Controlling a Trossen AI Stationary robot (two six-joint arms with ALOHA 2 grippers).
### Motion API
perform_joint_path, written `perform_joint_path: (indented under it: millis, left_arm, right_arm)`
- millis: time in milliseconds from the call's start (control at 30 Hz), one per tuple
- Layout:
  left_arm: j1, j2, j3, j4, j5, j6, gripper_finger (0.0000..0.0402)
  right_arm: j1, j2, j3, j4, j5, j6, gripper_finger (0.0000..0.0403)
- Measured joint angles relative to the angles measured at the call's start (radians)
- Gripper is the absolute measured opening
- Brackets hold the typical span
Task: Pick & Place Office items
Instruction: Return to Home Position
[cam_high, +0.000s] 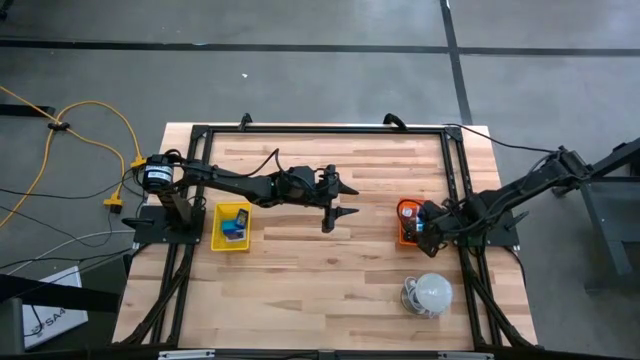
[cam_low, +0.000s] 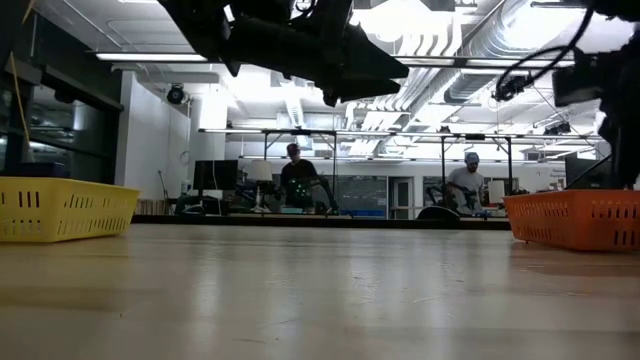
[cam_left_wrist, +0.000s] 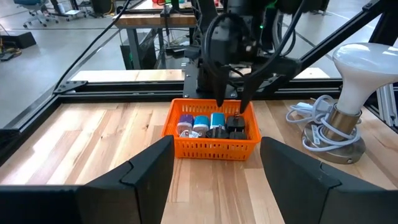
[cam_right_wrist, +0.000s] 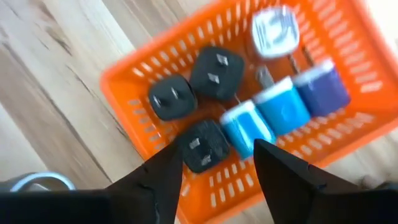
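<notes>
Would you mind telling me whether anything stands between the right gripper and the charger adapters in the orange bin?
Nothing visible does. The right gripper hangs open directly over the orange bin, and the adapters lie uncovered beneath it.

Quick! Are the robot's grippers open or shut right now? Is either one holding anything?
Left gripper: open, holding nothing.
Right gripper: open, holding nothing, just above the orange bin.

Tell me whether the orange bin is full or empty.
Partly filled: the orange bin holds black adapters, blue adapters and a purple adapter, all below its rim.
</notes>
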Motion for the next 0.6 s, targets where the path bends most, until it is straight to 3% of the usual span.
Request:
perform_joint_path:
  millis: [300,600]
  left_arm:
    - [-0.004,0.0,0.0,0.0,0.0,-0.015,0.0232]
    - [-0.014,-0.091,-0.002,-0.123,0.0,-0.002,0.0232]
  right_arm:
    - [-0.096,0.0,0.096,0.019,0.073,-0.192,0.0179]
    - [-0.21,0.0,0.104,0.196,0.077,-0.433,0.0179]
